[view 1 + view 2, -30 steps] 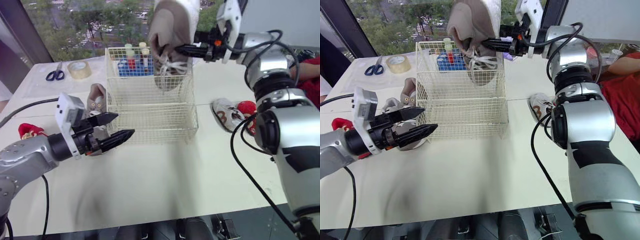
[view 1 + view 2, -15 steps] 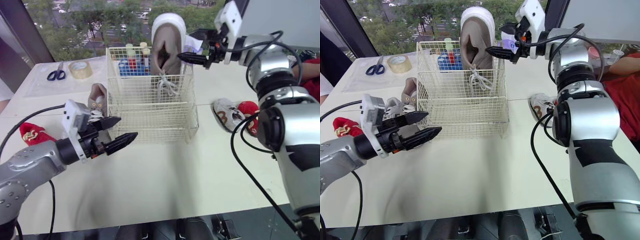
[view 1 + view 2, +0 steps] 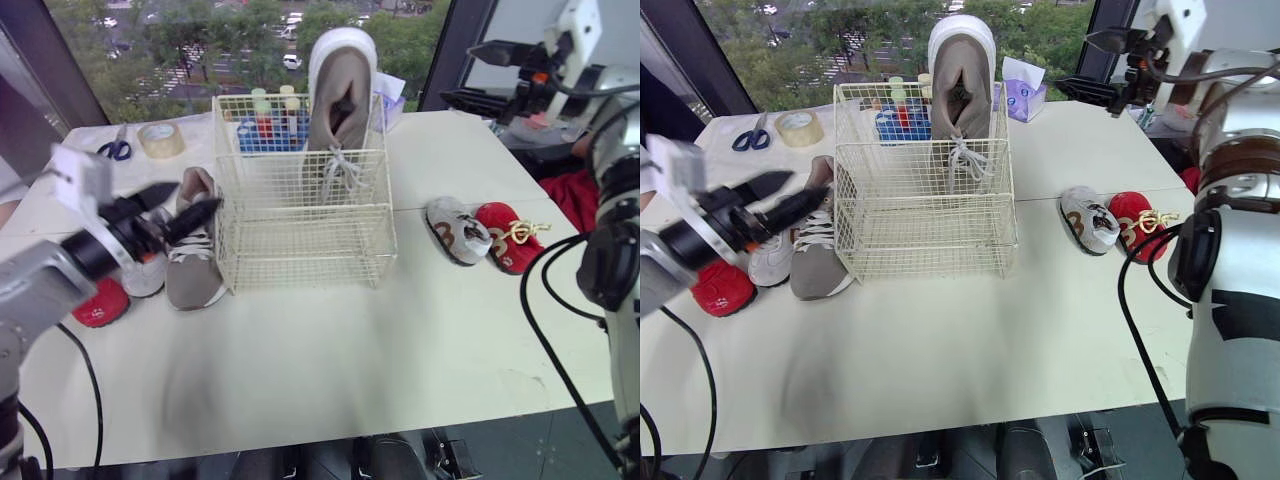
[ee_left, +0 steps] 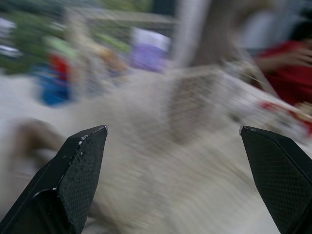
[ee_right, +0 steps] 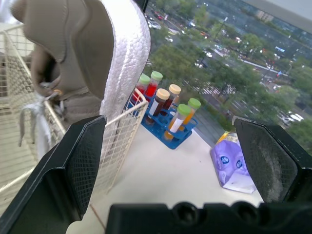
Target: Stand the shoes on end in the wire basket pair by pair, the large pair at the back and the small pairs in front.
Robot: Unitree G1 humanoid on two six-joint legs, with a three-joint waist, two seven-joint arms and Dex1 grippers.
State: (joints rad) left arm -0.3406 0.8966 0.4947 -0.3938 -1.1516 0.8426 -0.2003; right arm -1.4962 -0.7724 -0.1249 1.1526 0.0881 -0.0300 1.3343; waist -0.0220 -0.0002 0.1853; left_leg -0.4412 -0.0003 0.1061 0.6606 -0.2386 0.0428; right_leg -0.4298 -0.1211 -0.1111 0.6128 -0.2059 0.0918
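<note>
The wire basket (image 3: 300, 200) stands mid-table. One large taupe shoe (image 3: 340, 90) stands on end in its back right corner, toe down, laces hanging. Its mate (image 3: 192, 250) lies on the table left of the basket, beside a small white shoe (image 3: 150, 272) and a small red shoe (image 3: 98, 305). My left gripper (image 3: 185, 203) hovers open over that mate, holding nothing. Right of the basket lie a small white shoe (image 3: 457, 230) and a small red shoe (image 3: 505, 235). My right gripper (image 3: 458, 72) is open and empty, high at the back right, away from the basket.
A blue rack of test tubes (image 3: 265, 125) stands just behind the basket, with a purple tissue pack (image 3: 1020, 95) beside it. Scissors (image 3: 112, 150) and a tape roll (image 3: 158, 140) lie at the back left. Red cloth (image 3: 565, 190) shows at the right edge.
The right gripper opened, let the large shoe go so it now stands in the basket, and drew back to the right. The left gripper swung left and back, over the shoes beside the basket.
</note>
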